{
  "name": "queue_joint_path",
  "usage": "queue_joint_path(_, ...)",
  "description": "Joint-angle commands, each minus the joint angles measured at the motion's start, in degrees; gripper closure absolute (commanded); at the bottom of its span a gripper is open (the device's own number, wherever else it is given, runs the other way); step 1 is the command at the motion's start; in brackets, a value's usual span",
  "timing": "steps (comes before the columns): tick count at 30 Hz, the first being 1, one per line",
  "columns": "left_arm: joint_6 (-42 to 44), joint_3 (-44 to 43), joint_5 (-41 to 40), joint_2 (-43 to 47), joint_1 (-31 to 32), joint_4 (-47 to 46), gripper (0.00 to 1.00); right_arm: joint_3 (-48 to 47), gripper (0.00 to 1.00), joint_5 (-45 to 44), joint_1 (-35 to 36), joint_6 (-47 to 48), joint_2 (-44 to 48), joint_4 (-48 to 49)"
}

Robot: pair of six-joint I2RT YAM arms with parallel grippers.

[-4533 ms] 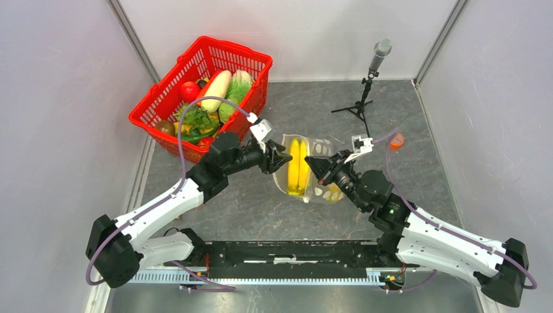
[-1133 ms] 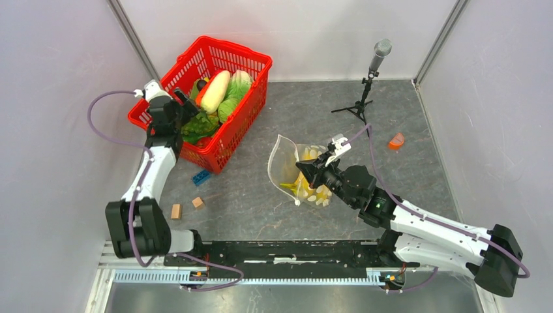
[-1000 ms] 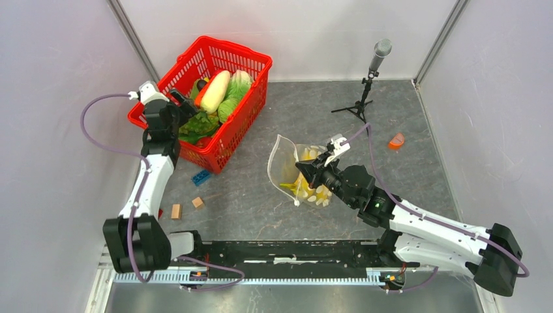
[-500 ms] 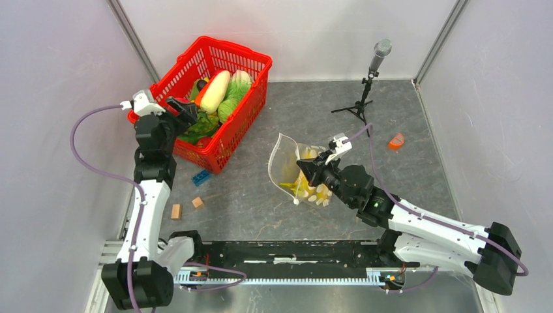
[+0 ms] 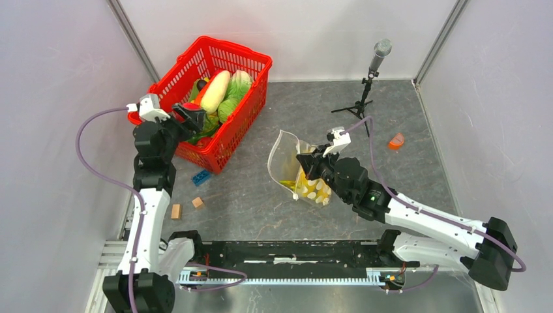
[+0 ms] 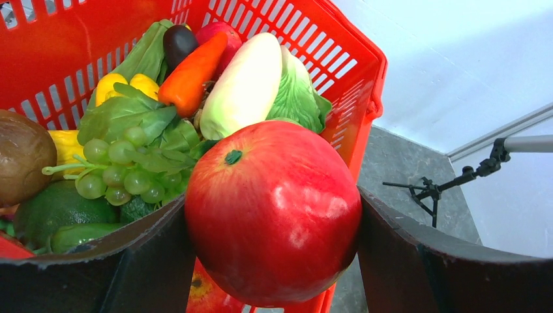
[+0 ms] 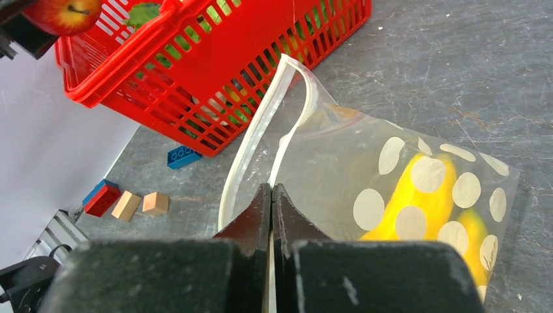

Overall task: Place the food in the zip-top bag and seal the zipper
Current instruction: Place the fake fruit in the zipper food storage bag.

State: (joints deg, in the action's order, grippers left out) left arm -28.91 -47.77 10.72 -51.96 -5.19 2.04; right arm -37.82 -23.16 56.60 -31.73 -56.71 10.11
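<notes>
Left end effector point(image 5: 188, 118): spread wide around a red apple point(image 6: 274, 212), its fingers touching both sides of the fruit, above the near side of the red basket point(image 5: 222, 45).
Right end effector point(image 7: 272, 195): pressed together, pinching the zipper point(image 7: 250, 142) edge of the zip-top bag point(image 7: 339, 150), to the right of the basket and apart from it.
Bag: mouth gaping toward the basket, held up by the pinch; the rest hangs down from the grip.
Done: yellow bananas point(image 7: 424, 202) are inside the bag.
Left: the apple must cross from the basket and go in; more food sits in the basket; the zipper is unsealed.
</notes>
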Motion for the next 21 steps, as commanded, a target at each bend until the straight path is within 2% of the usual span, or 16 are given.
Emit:
queue_joint_path(1, -0.49, 1.27, 2.27, 3.45, -0.53, -1.75, 0.51, -4.01, 1.00, -2.21, 0.07, -1.75, -0.11, -1.52)
queue_joint_path(10, -3.35, 3.59, 8.30, 3.29, -3.82, -7.14, 0.52, -6.22, 1.00, -0.82, 0.17, -1.91, -1.81, -3.20)
queue_joint_path(21, -11.48, 7.26, 16.09, 0.55, -10.32, -16.38, 0.54, -5.86, 1.00, -2.66, 0.09, -1.10, -1.29, -3.54)
